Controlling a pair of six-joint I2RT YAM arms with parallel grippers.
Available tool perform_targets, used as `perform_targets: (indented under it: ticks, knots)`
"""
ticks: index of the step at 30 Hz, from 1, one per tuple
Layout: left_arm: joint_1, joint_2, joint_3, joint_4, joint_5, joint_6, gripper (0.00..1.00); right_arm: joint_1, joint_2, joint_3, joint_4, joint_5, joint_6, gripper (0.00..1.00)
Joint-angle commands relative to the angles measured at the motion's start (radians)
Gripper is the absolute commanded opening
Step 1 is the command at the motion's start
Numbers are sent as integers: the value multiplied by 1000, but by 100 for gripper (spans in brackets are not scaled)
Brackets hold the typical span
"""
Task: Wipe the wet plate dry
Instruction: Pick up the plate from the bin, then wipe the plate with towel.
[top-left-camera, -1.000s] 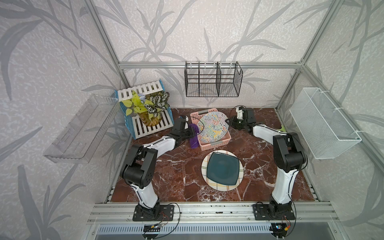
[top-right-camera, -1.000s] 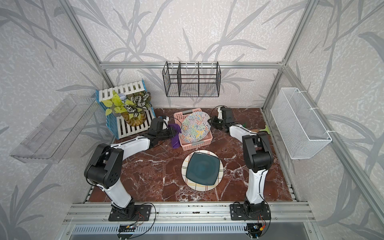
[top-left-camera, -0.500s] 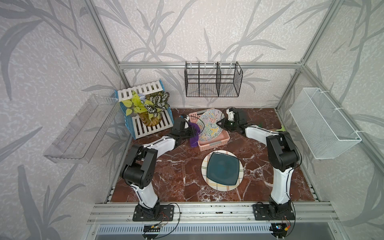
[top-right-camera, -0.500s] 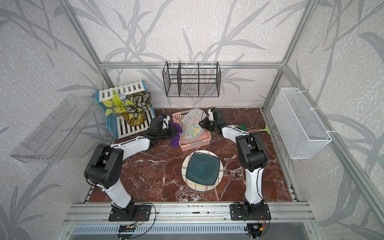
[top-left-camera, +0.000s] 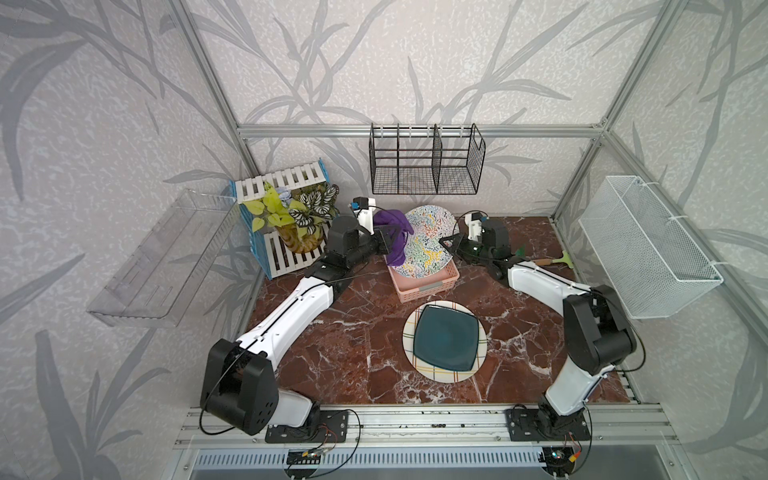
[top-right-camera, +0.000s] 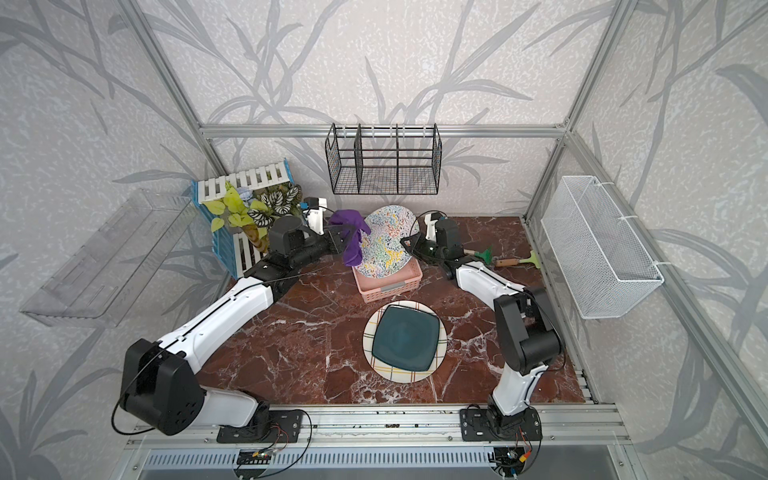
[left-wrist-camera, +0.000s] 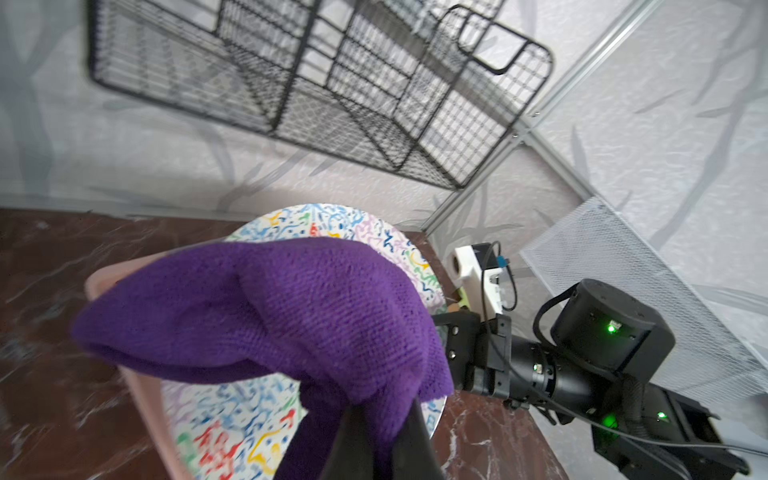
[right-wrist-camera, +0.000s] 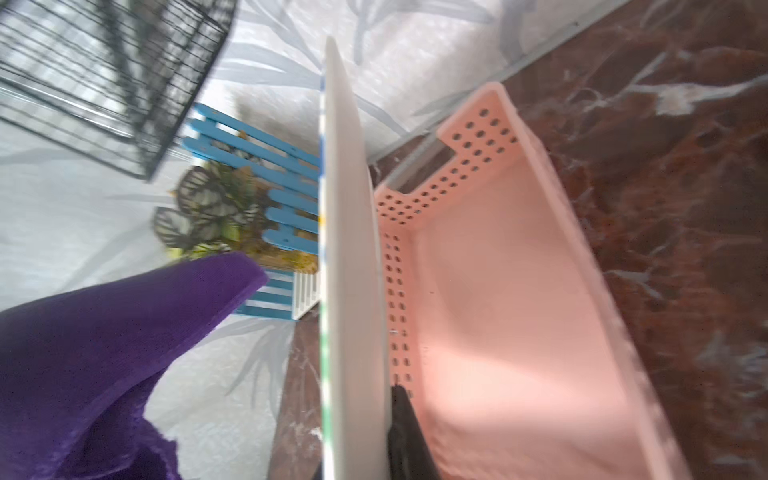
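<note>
The round plate (top-left-camera: 430, 243) with a colourful squiggle pattern stands tilted on edge over the pink basket (top-left-camera: 424, 286). My right gripper (top-left-camera: 448, 242) is shut on the plate's right rim; in the right wrist view the plate's white edge (right-wrist-camera: 349, 249) runs between the jaws, with one dark finger (right-wrist-camera: 405, 432) against its back. My left gripper (top-left-camera: 386, 243) is shut on a purple cloth (top-left-camera: 392, 230). The cloth (left-wrist-camera: 270, 316) hangs in front of the plate's patterned face (left-wrist-camera: 232, 419). Both top views show this too: plate (top-right-camera: 386, 245), cloth (top-right-camera: 351, 235).
A teal square plate (top-left-camera: 444, 343) lies on a round striped plate (top-left-camera: 478, 365) near the front. A plant in a blue and white crate (top-left-camera: 291, 216) stands back left. Green-headed tools (top-left-camera: 548, 262) lie behind the right arm. A black wire rack (top-left-camera: 426, 166) and a white mesh basket (top-left-camera: 644, 249) hang on the walls.
My right gripper moved left to the plate, shut on its rim and tipped it up. My left arm raised the purple cloth in front of the plate's face.
</note>
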Motion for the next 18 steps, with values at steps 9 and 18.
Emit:
perform_targets:
  ticks: [9,18]
  knots:
    - [-253,138,5,-36,-151,-29,0,83,-193,-40,354,97,369,0]
    - [-196,57,-70,-150,-369,-60,0,83,-292,6,377,65,323,0]
